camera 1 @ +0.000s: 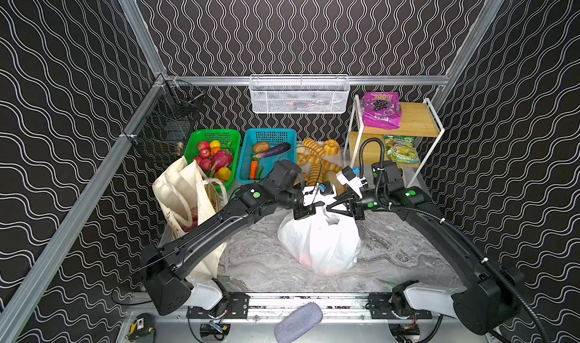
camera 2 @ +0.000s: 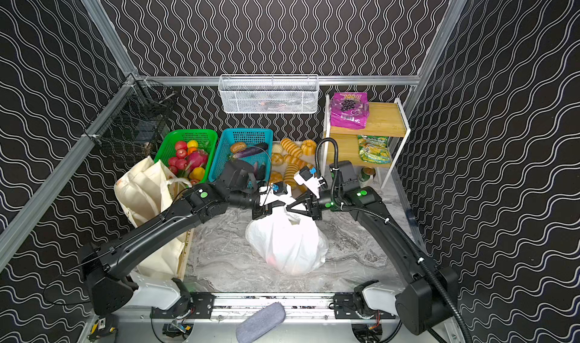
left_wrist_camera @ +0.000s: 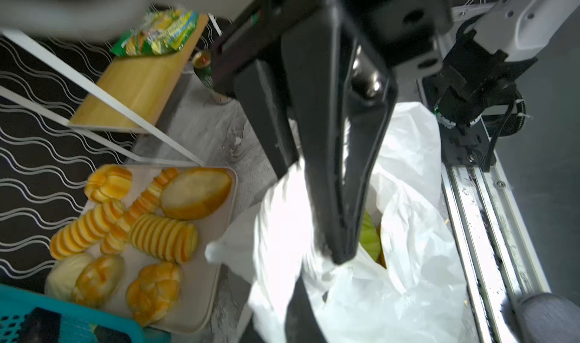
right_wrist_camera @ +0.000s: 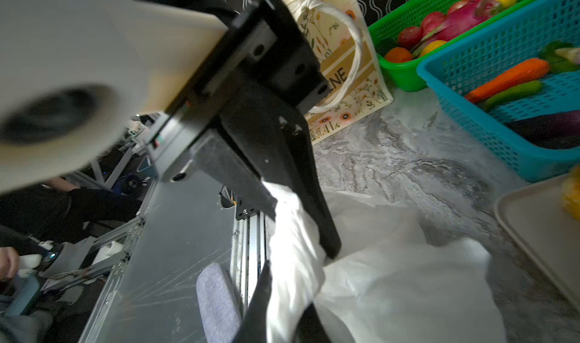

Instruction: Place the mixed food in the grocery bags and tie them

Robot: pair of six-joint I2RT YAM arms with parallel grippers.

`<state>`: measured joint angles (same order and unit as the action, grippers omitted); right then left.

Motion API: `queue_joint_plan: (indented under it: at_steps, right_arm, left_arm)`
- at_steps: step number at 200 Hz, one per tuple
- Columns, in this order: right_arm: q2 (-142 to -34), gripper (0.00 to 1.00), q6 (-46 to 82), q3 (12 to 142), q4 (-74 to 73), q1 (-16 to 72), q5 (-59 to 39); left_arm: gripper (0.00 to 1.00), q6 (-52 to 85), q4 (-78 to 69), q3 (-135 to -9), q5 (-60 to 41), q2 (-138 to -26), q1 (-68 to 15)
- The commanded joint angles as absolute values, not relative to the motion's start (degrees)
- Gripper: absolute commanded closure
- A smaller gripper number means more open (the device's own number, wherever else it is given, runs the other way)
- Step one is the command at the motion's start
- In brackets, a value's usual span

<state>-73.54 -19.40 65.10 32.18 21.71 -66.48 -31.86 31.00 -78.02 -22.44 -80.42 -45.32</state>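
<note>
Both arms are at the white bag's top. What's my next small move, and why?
Probably cross the two gripped handles to start the knot: the left gripper and right gripper each pinch bunched plastic atop the white plastic bag, its mouth gapes, and green cabbage shows inside.

Two bags (plastic bag [camera 1: 320,244], tote [camera 1: 179,187]), two plastic baskets (green basket [camera 1: 216,136], teal basket [camera 1: 271,136]) and two packets (purple packet [camera 1: 381,110], green packet [camera 1: 401,150]) show.

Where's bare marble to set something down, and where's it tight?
Bare: grey marble tabletop between the thin white plastic carrier bag and the cream canvas tote, partly under the left arm; also right of the bag, before the right arm. Tight: back row of green plastic basket, teal plastic basket, bread tray and white-framed wooden shelf.
</note>
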Motion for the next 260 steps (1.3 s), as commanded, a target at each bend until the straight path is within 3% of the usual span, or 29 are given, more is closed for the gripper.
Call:
queue_joint_plan:
  at_steps: [1, 27, 39, 60, 66, 71, 106, 138, 184, 201, 234, 260]
  right_arm:
    - [-74.40, 0.83, -24.93, 66.76, 34.73, 22.00, -69.95]
    - [-71.97, 0.63, -19.67, 65.42, 28.19, 22.01, -58.05]
    - [-69.60, 0.42, -17.01, 63.86, 24.25, 22.07, -49.93]
    - [-63.85, 0.23, -16.60, 58.48, 16.79, 22.31, -40.42]
    - [-62.02, 0.12, -17.00, 57.60, 15.16, 22.41, -38.32]
    - [-60.70, 0.09, -17.17, 55.37, 13.84, 22.46, -36.41]
    - [-53.90, 0.10, -20.77, 52.64, 10.70, 24.69, -27.07]
    - [-50.70, 0.12, -28.54, 48.72, 7.11, 35.73, -13.32]
    - [-53.31, 0.11, -32.86, 45.26, 0.63, 48.07, 6.82]
    - [-54.61, 0.12, -33.65, 44.07, -1.09, 50.19, 10.06]
    - [-54.25, 0.22, -33.38, 40.67, -7.00, 52.53, 15.97]
    - [-54.14, 0.35, -34.27, 39.83, -6.88, 52.91, 18.74]
  left_arm:
    - [1.00, -31.77, 34.26, -77.35, -21.08, -79.82, -45.13]
    - [1.00, -31.01, 35.64, -78.56, -20.65, -80.51, -45.09]
    - [1.00, -30.63, 37.75, -80.18, -20.29, -81.74, -45.13]
    - [1.00, -29.66, 39.81, -81.99, -19.86, -83.01, -45.06]
    - [1.00, -29.24, 39.63, -82.05, -19.94, -83.03, -45.09]
    - [1.00, -29.06, 39.51, -82.00, -20.07, -83.14, -45.01]
    - [1.00, -27.60, 40.46, -83.13, -19.77, -83.50, -45.00]
    - [1.00, -26.04, 41.22, -83.80, -19.86, -83.63, -45.01]
    - [1.00, -23.10, 41.86, -84.91, -20.32, -84.07, -44.98]
    - [1.00, -22.12, 41.49, -84.95, -20.48, -84.02, -44.96]
    - [1.00, -20.93, 42.25, -85.78, -20.40, -84.59, -44.91]
    - [1.00, -20.22, 42.20, -85.84, -19.98, -84.62, -44.91]
